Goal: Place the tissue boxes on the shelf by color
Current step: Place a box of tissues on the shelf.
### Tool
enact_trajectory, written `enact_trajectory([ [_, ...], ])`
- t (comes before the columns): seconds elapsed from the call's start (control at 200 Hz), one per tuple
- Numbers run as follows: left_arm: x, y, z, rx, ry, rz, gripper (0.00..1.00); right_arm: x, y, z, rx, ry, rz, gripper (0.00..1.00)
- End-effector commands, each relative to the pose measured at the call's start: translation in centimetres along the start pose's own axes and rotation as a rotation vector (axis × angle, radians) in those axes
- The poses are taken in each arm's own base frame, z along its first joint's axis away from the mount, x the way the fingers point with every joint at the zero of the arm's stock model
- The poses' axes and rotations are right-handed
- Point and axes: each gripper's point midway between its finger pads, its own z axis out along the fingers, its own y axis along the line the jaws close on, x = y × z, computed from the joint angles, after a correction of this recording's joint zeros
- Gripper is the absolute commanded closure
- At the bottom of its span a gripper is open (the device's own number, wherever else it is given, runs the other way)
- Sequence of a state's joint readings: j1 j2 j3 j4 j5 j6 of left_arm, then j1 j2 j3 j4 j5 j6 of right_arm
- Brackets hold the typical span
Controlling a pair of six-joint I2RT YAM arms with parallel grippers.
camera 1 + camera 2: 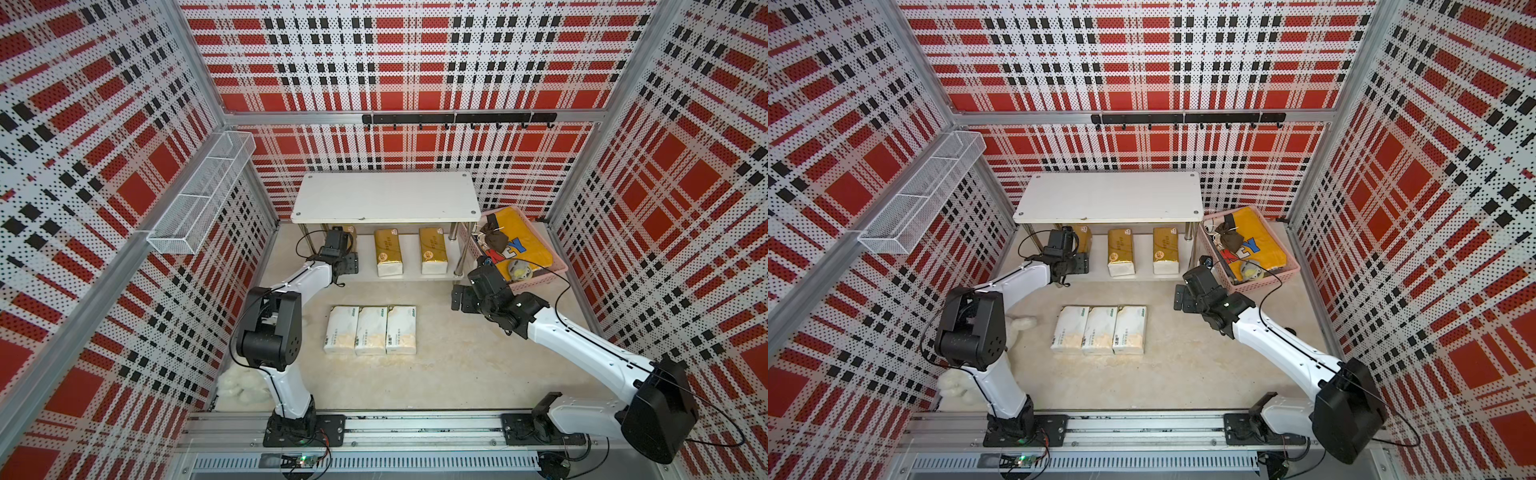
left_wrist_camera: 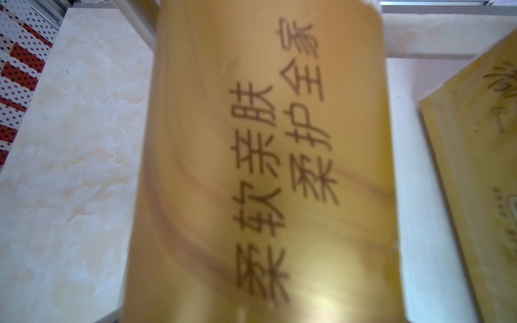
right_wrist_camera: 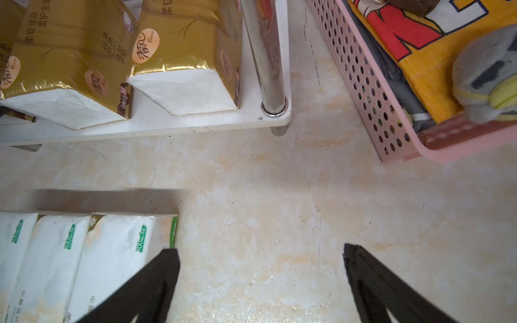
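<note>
**Top views.** The shelf (image 1: 386,199) stands at upper centre of the frame. On its lower board lie a middle gold pack (image 1: 389,253) and a right gold pack (image 1: 433,249), set apart. A third gold pack (image 1: 348,230), at the board's left end, is largely hidden by the left end effector (image 1: 337,245). Whether this end effector is spread or pinching the pack cannot be told.

Three white tissue packs (image 1: 371,331) lie side by side, touching, on the worktop (image 1: 457,374) at centre frame.

**Right wrist view.** The right end effector (image 3: 260,251), fingers spread, hangs over bare worktop near the pink basket (image 3: 363,78).
</note>
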State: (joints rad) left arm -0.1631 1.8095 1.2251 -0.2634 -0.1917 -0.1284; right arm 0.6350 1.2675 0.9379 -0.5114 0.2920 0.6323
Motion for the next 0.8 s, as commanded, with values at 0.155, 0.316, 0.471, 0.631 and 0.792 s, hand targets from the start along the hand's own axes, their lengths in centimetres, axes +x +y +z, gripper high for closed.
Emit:
enact_trajectory([
  [0.155,1.1,0.5,0.1,-0.009,0.039,0.004,0.24,0.2,0.6,0.4,-0.004,0.011,-0.015,0.00],
  [0.316,1.4,0.2,-0.4,-0.008,0.035,0.002,0.24,0.2,0.3,0.2,0.003,0.005,-0.015,0.00],
  [0.471,1.7,0.4,-0.7,-0.017,0.035,-0.003,0.25,0.1,0.4,0.1,0.003,-0.001,-0.014,0.00],
  [0.631,0.7,0.4,-2.1,-0.014,-0.001,-0.009,0.25,0.3,0.4,0.3,-0.002,0.001,-0.012,0.00],
  [0.792,0.3,0.4,-2.0,-0.011,0.006,0.006,0.21,0.5,0.7,0.8,-0.008,0.011,-0.017,0.00],
])
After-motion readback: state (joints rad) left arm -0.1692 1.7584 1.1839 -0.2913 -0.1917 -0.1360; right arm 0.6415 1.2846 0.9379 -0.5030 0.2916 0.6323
